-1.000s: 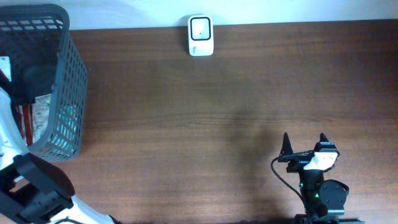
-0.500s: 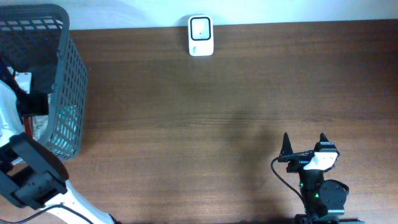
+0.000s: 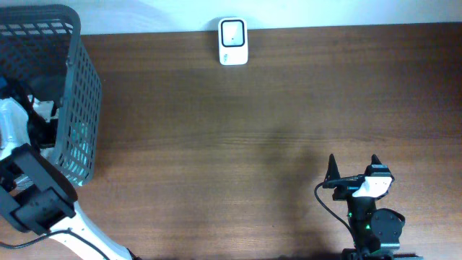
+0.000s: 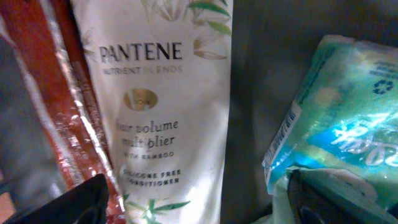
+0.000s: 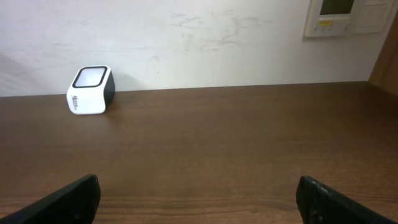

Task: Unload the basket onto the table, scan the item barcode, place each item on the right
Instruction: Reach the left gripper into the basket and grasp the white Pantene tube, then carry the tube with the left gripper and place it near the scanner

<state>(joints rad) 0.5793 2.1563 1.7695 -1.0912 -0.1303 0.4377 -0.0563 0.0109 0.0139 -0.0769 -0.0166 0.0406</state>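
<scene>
My left gripper [image 4: 208, 202] is down inside the grey mesh basket [image 3: 81, 87], jaws open. Between its dark fingertips [image 4: 81, 199] lies a white Pantene tube [image 4: 168, 106], not gripped. Left of the tube is a red shiny packet [image 4: 59, 112]. On the right is a teal plastic pack [image 4: 336, 124], with fine barcode-like lines along its edge, close to the right finger. The white scanner [image 3: 233, 41] stands at the table's far edge, also seen in the right wrist view as the scanner [image 5: 91, 90]. My right gripper [image 3: 354, 167] rests open over bare table near the front.
The basket fills the far left corner of the brown wooden table [image 3: 238, 137]. A white wall [image 5: 199, 43] runs behind the table's back edge, with a wall panel [image 5: 348, 15] at the upper right.
The left arm has shifted lower and slightly right within the basket. The right arm has not moved.
</scene>
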